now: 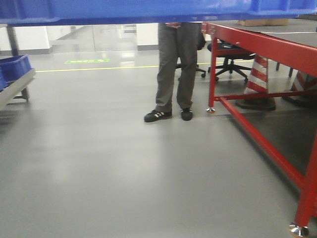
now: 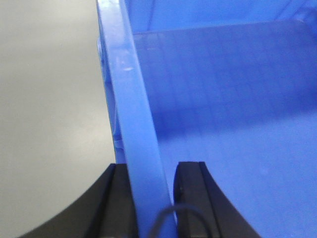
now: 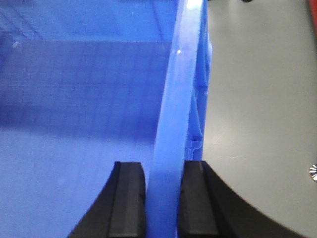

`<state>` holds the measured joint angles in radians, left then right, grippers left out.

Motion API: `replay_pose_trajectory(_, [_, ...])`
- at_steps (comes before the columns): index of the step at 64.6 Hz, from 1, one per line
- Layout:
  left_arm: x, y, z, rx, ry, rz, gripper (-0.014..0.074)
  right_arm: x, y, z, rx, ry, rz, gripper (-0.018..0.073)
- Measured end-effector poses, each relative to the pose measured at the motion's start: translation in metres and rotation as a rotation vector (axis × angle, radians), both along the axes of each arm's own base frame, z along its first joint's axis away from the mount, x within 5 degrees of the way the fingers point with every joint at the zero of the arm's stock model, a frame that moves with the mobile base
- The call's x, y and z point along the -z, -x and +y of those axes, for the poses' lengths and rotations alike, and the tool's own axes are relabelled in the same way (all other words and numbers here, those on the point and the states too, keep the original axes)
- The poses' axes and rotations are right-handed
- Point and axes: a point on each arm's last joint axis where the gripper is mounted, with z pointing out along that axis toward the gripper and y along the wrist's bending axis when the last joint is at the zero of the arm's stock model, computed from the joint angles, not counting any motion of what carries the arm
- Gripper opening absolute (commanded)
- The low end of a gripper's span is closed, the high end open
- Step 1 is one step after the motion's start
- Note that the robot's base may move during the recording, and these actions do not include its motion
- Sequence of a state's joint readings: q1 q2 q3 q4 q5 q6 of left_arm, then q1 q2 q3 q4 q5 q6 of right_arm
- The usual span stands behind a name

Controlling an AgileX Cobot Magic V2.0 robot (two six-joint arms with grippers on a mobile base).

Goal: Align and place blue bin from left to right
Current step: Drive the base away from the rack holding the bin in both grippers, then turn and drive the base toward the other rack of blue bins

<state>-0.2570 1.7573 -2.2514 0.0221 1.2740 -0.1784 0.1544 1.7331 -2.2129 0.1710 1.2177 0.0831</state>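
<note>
The blue bin [image 1: 148, 10] hangs in the air, and its underside fills the top edge of the front view. In the left wrist view, my left gripper [image 2: 151, 173] is shut on the bin's left rim [image 2: 131, 94], one black finger outside the wall and one inside. My right gripper [image 3: 163, 173] is shut on the right rim [image 3: 181, 74] in the same way. Both wrist views look down into the bin's smooth floor [image 3: 74, 99], with grey floor beyond the walls.
A red-framed table [image 1: 257, 49] stands at the right, a cardboard box [image 1: 262, 22] on it and striped cones [image 1: 257, 79] under it. A person [image 1: 173, 64] stands ahead by its corner, an office chair [image 1: 230, 62] behind. A smaller blue bin [image 1: 12, 67] sits on a grey rack, left.
</note>
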Motion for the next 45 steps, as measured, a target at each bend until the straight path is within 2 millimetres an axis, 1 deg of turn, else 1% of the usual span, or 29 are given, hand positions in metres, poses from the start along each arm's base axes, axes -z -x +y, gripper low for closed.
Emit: replay_pose_trajectory(45, [0.0, 0.0, 0.0, 0.0, 0.0, 0.0, -0.0111, 0.0, 0.0, -0.0002, 0.002, 0.0, 0.0, -0.0071])
